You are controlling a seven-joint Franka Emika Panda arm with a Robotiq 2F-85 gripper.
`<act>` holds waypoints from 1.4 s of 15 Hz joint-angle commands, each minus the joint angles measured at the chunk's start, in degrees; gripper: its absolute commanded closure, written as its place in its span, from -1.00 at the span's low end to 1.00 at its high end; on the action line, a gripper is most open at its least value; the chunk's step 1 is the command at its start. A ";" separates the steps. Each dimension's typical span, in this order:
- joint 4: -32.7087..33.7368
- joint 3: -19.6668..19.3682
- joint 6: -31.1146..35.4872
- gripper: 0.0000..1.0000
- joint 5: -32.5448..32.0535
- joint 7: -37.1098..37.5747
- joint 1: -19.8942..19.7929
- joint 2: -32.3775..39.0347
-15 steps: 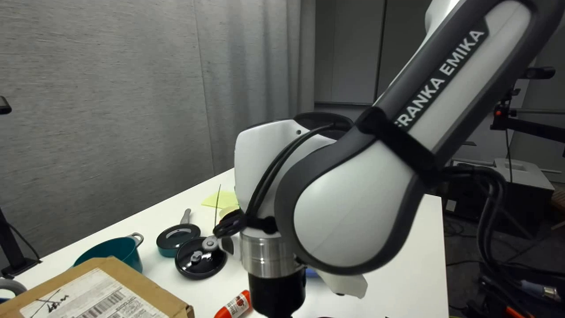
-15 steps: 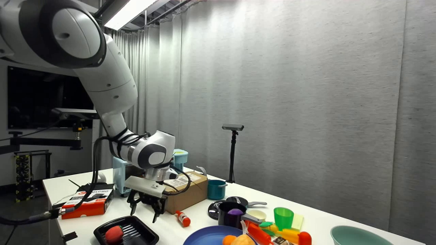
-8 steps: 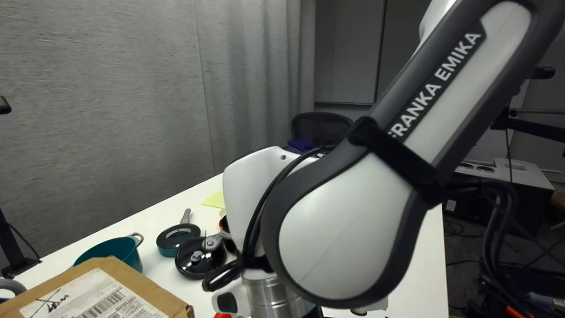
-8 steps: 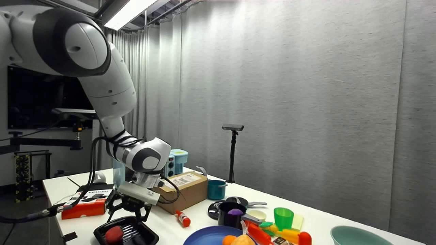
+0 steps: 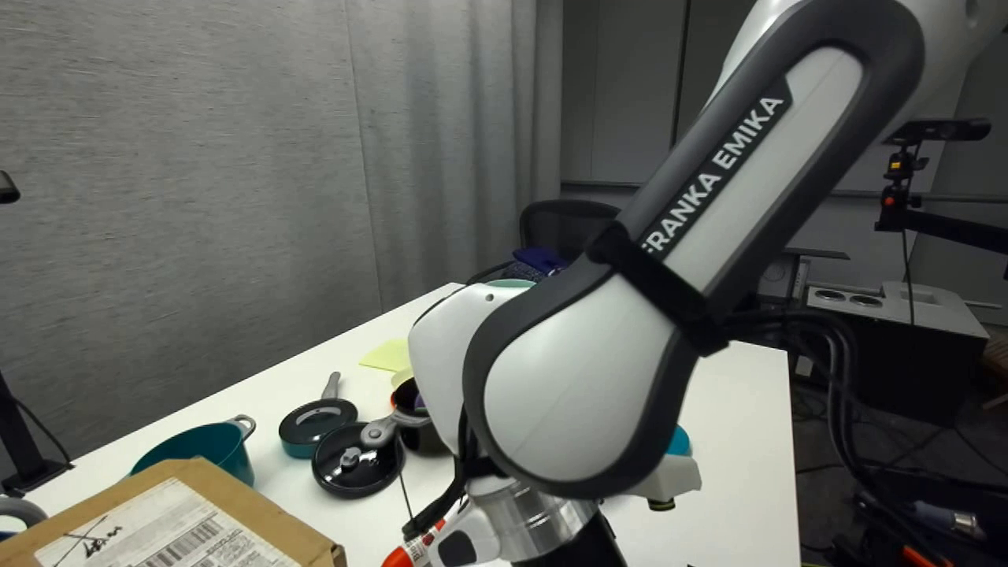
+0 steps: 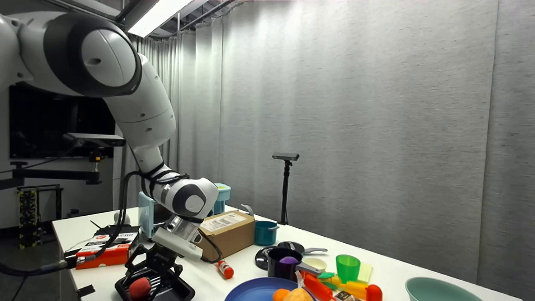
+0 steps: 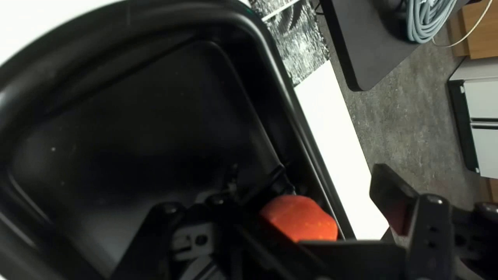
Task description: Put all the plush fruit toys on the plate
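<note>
White tbl [image 6: 205, 276]; red plush fruit [image 7: 303, 217] in tray [image 7: 136, 128]; btwn spread pincer [image 6: 144, 284] fingers.

Wht/gry arm [image 6: 144, 119], blk cables [image 5: 841, 378], blk pincer [image 6: 144, 281].

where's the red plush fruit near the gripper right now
In an exterior view, the red plush fruit lies at lower left, inside the black tray, with the red-and-white box behind it.

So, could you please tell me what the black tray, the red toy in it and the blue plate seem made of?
Tray: glossy black, perhaps coated metal or hard plastic; its edges catch bright highlights.
Toy: matte, probably plush fabric; no sharp glint shows.
Plate: smooth, plain blue; likely plastic, possibly glazed ceramic.
</note>
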 commanded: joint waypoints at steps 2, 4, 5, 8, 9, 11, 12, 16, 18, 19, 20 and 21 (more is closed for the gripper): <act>-0.55 -0.78 0.15 0.05 0.67 -4.57 -0.58 -1.68; -1.03 -0.87 0.77 -0.69 1.39 -5.45 -0.74 -2.21; -1.15 -0.87 0.92 -0.71 1.86 -5.78 -0.87 -2.34; -0.46 -0.91 2.00 -1.00 2.86 -4.85 -0.41 -1.46; -0.36 -0.90 2.44 -1.00 3.27 -4.58 -0.38 -1.21; -0.16 -0.99 3.52 -1.00 3.81 -3.37 -0.12 -0.79; -0.16 -0.99 4.02 -1.00 4.15 -3.00 -0.06 -0.69; 0.02 -0.72 6.28 -1.00 5.64 -1.81 0.07 0.05; 0.27 -0.59 5.03 -1.00 6.46 -1.95 -0.23 0.43; 0.47 -0.51 4.47 -1.00 7.03 -2.00 -0.35 0.70; 0.66 -0.45 4.12 -1.00 7.46 -2.13 -0.40 0.97; 0.75 -0.40 4.05 -1.00 7.99 -2.17 -0.43 1.20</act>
